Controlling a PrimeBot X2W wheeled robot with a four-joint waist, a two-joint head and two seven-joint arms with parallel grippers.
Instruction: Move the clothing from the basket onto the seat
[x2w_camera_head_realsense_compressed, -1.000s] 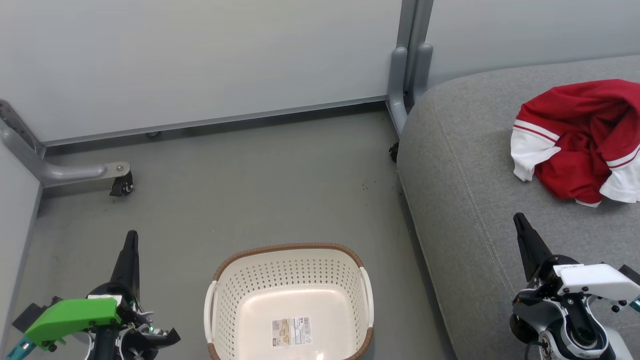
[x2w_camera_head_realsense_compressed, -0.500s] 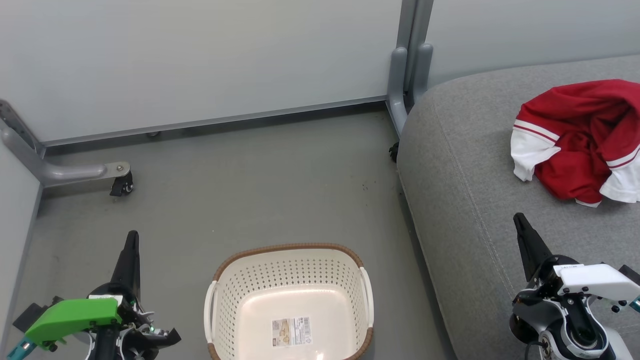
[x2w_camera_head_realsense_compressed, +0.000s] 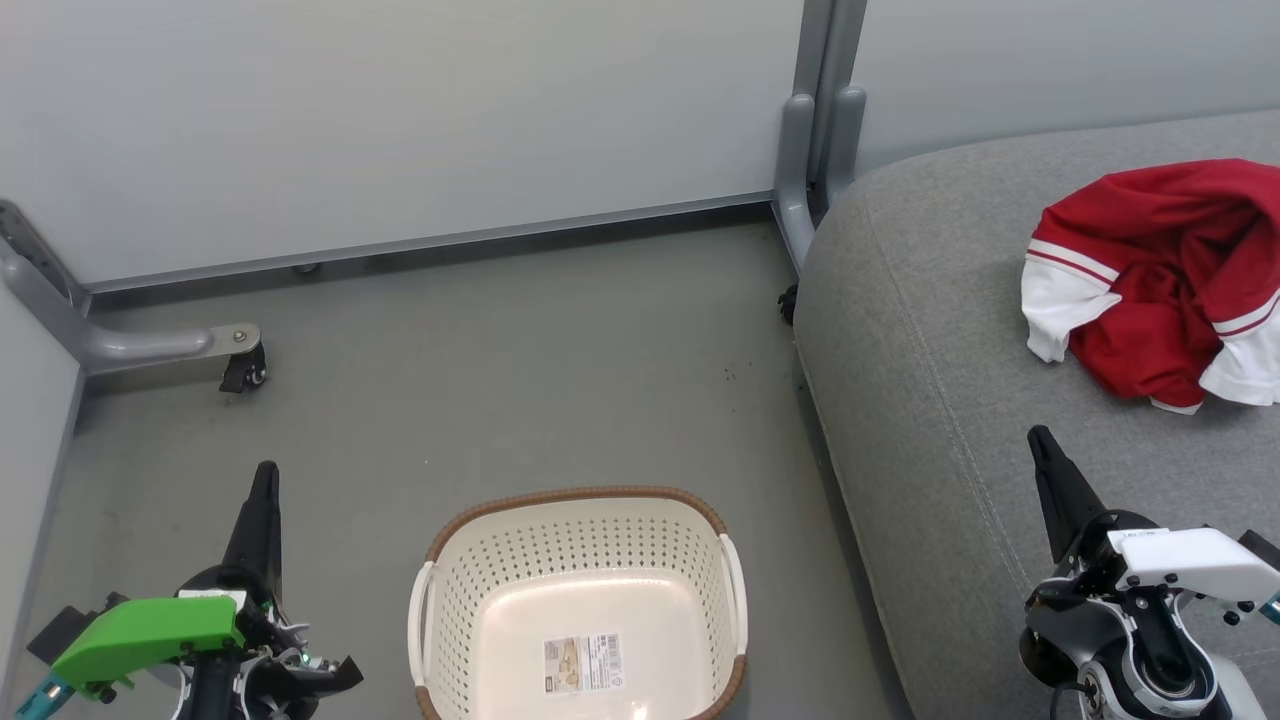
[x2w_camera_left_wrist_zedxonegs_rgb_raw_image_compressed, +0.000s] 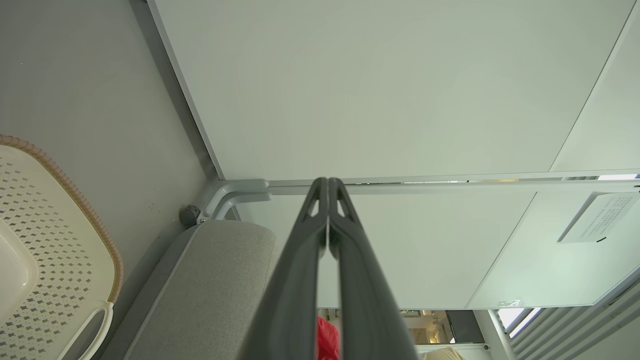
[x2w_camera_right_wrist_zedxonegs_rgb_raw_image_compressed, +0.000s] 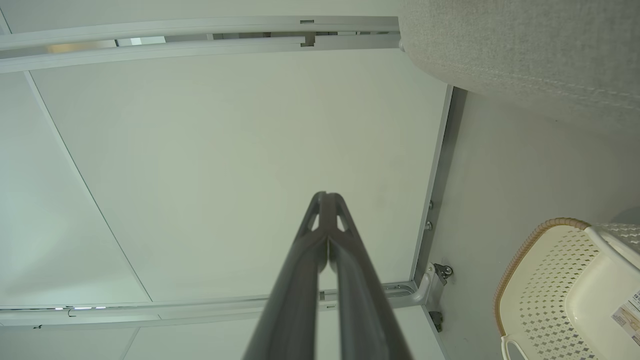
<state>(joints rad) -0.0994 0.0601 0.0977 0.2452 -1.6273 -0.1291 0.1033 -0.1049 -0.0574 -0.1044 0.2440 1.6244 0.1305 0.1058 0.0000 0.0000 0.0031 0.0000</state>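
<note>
Across the grey floor and up onto the cushion, the job looks finished.

The left gripper hangs over the floor, its dark fingers pressed together on nothing. The cream-white perforated plastic basket with a brown woven-look rim stands near the seat's left edge, holding just its label. The right gripper, likewise pinched empty, hovers over the large grey woven-fabric seat. The bright red soft clothing with white sleeve panels lies crumpled well in from that edge. Nothing seems left to move (tidying aside). The left wrist view catches a red sliver; the right wrist view shows instead the seat's stitched seam.
</note>
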